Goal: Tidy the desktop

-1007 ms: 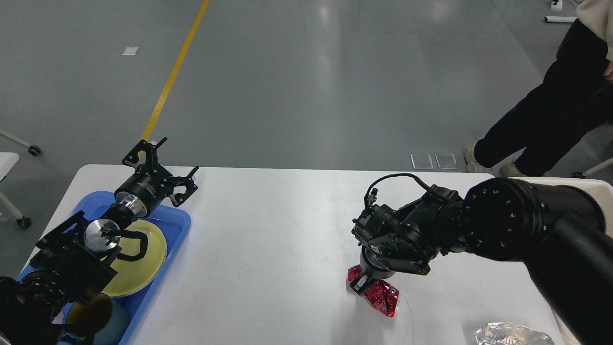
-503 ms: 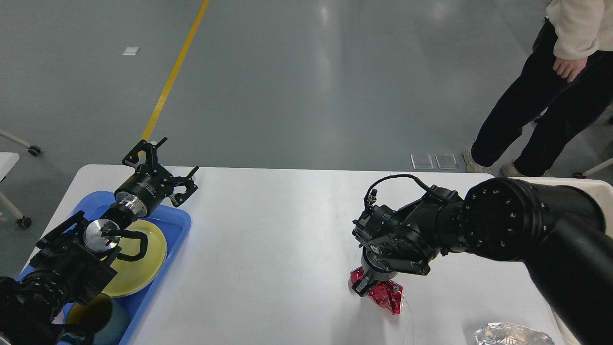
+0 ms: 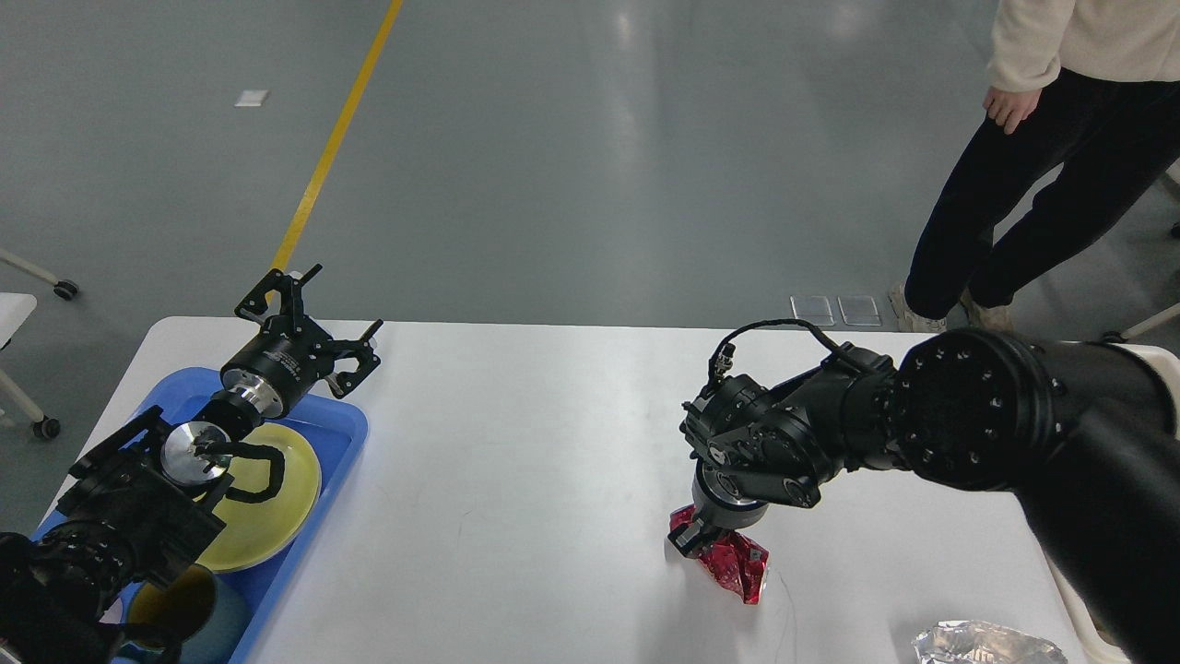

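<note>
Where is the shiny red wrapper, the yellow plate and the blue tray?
red wrapper (image 3: 737, 567), head view, its crinkled lower half.
yellow plate (image 3: 281, 503), head view, its right side.
blue tray (image 3: 346, 429), head view, its far right rim.

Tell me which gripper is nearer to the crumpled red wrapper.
Right. The right gripper is down on the red wrapper, fingers closed on it. The left gripper hovers open far across the desktop, above the blue tray.

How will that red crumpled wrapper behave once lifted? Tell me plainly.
The red wrapper looks crinkled and thin, so it is probably very light and floppy, sagging below the right hand pinching it. Its glossy foil-like surface might slip from a loose grip. Crumpled and irregular, it seems unlikely to roll on the desktop.
</note>
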`<state>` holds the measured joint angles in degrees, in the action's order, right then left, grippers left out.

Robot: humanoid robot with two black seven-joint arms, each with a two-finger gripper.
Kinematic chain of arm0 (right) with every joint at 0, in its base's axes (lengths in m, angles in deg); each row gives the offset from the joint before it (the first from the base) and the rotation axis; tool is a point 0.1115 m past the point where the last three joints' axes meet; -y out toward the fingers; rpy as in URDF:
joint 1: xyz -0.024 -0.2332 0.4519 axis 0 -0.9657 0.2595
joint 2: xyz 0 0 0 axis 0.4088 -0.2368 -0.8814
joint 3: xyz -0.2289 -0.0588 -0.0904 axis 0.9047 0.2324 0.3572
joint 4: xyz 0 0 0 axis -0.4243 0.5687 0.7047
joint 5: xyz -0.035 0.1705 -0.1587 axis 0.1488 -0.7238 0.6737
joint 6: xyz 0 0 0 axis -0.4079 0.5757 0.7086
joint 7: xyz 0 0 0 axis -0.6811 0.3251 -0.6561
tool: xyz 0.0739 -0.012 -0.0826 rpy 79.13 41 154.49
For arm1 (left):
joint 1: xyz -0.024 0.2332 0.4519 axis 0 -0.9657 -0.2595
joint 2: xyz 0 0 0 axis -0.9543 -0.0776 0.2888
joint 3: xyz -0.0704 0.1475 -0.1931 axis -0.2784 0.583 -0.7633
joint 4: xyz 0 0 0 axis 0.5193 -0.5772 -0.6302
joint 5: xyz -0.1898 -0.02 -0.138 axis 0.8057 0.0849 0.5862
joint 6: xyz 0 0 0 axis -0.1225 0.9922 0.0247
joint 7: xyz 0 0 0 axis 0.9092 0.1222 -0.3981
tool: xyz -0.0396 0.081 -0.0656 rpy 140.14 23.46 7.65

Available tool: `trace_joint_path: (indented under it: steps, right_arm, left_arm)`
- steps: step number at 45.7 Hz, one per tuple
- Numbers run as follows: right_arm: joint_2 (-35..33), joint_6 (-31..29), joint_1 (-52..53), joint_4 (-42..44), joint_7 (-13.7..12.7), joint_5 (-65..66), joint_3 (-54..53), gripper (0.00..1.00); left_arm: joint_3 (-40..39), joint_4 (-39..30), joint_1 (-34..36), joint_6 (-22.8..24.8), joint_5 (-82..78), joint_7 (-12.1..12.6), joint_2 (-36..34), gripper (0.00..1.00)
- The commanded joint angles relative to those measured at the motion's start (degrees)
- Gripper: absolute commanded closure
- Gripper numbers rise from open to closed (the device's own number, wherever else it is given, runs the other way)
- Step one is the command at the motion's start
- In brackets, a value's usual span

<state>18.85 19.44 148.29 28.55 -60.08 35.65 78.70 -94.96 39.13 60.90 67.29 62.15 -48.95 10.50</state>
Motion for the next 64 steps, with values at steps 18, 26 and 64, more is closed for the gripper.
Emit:
trace_joint_path:
  steps: [18, 26, 64]
  right_arm:
    - [-8.20, -14.53, 24.89, 0.54, 0.37, -11.92, 3.46, 1.00]
    - [-10.48, -14.97, 30.34, 1.07, 0.37, -11.92, 8.20, 1.00]
    - [-44.05, -0.05, 8.74, 29.19, -0.07, -12.18, 13.66, 1.00]
  left_arm:
    - [0.00, 0.00, 0.00, 0.00, 0.00, 0.00, 0.01, 0.04]
    - [0.00, 0.00, 0.00, 0.00, 0.00, 0.00, 0.01, 0.04]
    - [0.00, 0.00, 0.00, 0.00, 0.08, 0.00, 0.01, 0.04]
